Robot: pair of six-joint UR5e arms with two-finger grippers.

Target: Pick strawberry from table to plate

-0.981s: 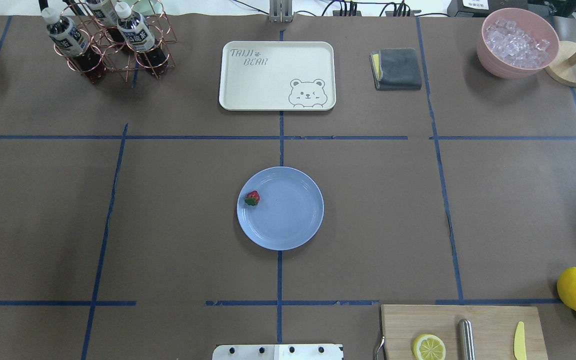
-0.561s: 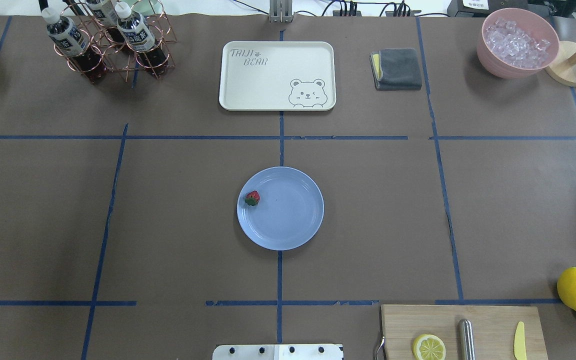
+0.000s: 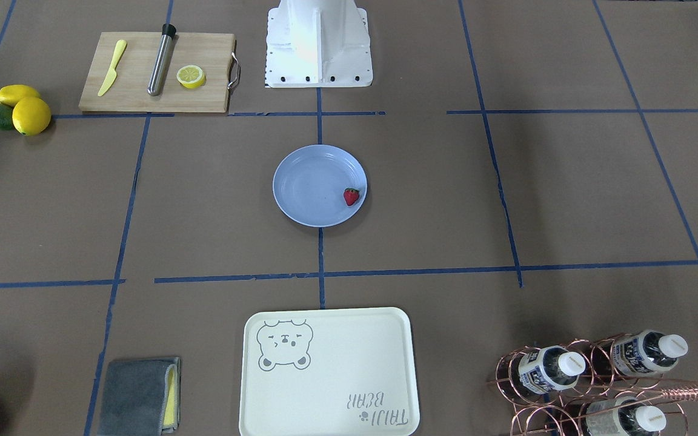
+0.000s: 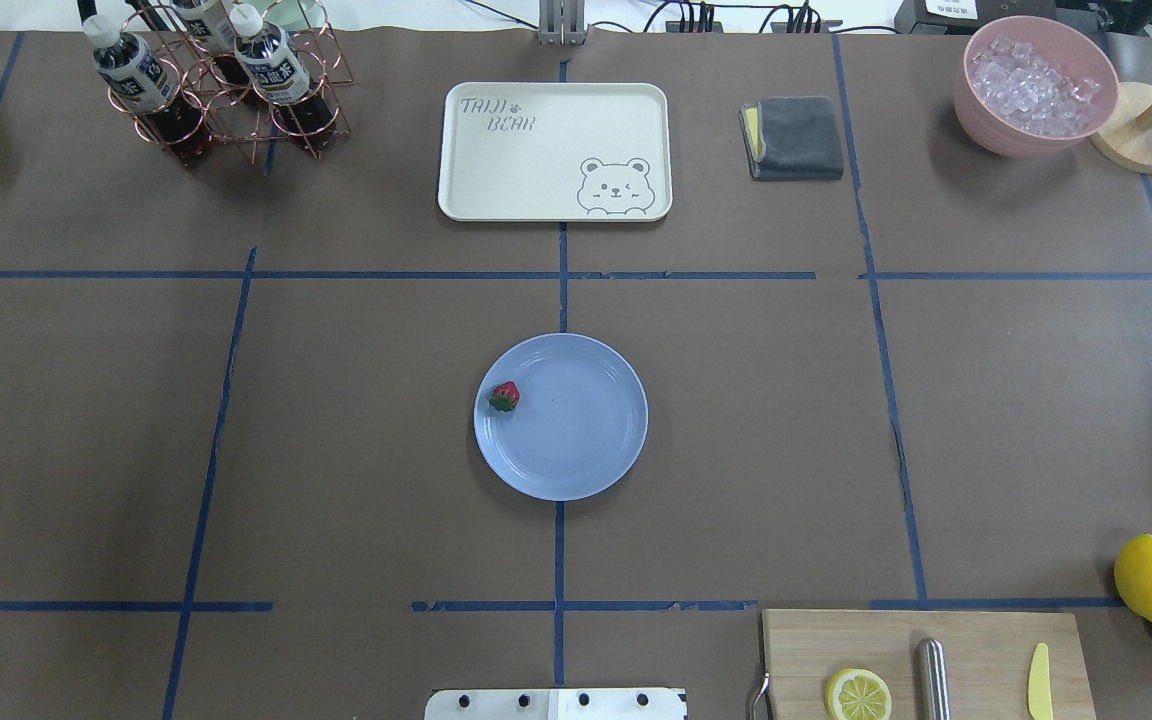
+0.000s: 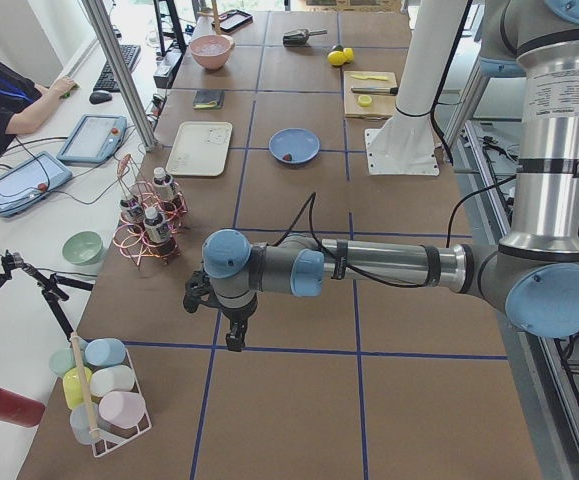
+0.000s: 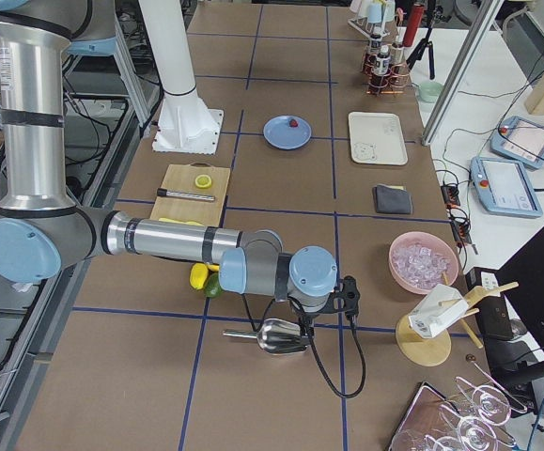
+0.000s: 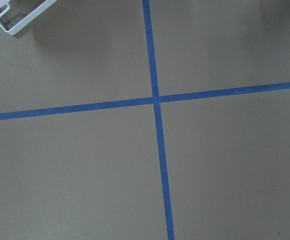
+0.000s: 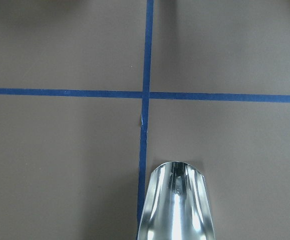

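Overhead exterior view: the strawberry (image 4: 504, 396) lies on the light-blue plate (image 4: 576, 450), just inside the rim on the robot's left, mid-table (image 4: 336, 450). Exterior left view: the left gripper (image 5: 234, 337) hangs over bare table, well apart from the plate; released or clenched, I cannot tell. Exterior right view: the right gripper (image 6: 307, 318) hangs near a metal scoop (image 6: 276, 336), and I cannot tell its state either.

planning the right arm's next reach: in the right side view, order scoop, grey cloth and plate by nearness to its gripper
1. scoop, just beside the right gripper
2. grey cloth, farther along, operators' side
3. plate, farthest, in the centre
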